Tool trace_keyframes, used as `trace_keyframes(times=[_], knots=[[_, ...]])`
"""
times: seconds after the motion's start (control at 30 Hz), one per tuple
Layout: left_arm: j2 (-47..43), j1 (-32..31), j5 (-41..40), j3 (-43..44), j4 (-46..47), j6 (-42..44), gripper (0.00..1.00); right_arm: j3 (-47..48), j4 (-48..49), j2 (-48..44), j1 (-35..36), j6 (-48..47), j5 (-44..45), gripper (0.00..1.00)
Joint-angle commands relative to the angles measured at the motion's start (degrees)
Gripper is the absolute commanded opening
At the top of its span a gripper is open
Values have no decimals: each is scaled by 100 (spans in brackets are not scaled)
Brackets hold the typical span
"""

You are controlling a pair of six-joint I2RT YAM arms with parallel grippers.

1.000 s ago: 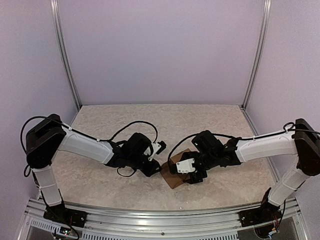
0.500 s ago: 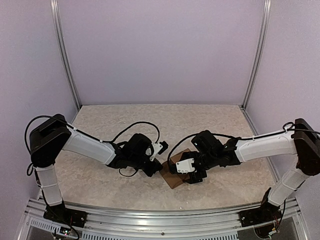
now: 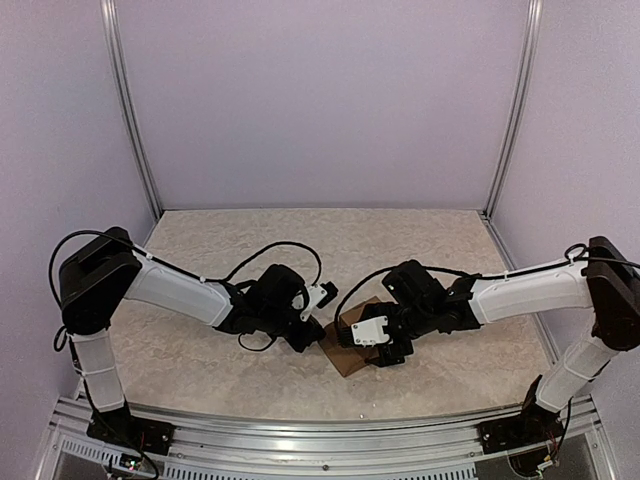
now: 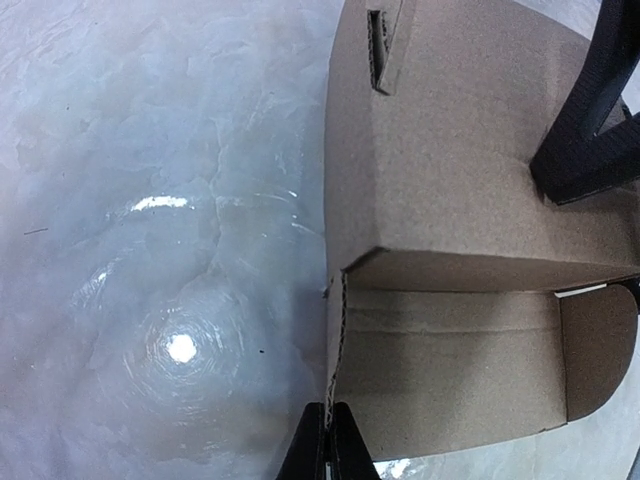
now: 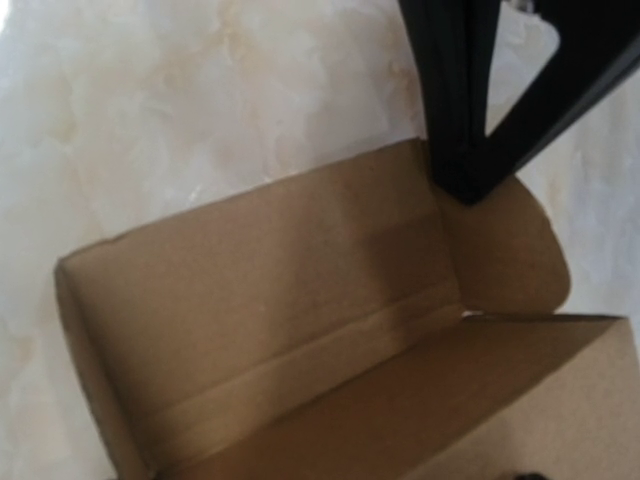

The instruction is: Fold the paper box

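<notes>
Cardboard, plain brown with corrugated edges, half-folded: the paper box (image 3: 350, 345) sits front-centre on the glossy marbled table (image 3: 300, 240). At its corner the left gripper (image 4: 327, 412) is pinched shut. The right gripper (image 3: 383, 348) is spread wide, one finger (image 5: 458, 150) touching a flap, grip unclear.

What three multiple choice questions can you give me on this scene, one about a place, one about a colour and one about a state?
1. The paper box lies:
A) at the table's far edge
B) between the left gripper and the right gripper
C) on the metal rail

2. The box is:
A) brown
B) white
C) blue

3. The left gripper's jaws are:
A) wide apart
B) out of view
C) shut

Answers:
1 B, the top view shows it between the two arms' ends.
2 A, it is plain brown cardboard in every view.
3 C, its fingers press together in the left wrist view.
</notes>
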Motion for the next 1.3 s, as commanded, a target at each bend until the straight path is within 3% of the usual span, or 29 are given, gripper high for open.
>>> trace_keyframes(times=[0.0, 0.27, 0.9, 1.27], knots=[[27, -4, 92, -152, 404, 67, 0, -271, -1132, 509, -36, 252, -71, 82], [-105, -233, -183, -718, 1286, 296, 0, -248, -1163, 520, -84, 294, -91, 82], [-280, -306, -259, -368, 907, 495, 0, -188, -1185, 581, -78, 237, -123, 82], [-59, -94, 39, 311, 75, 313, 0, -200, -1204, 586, -80, 211, -106, 82]])
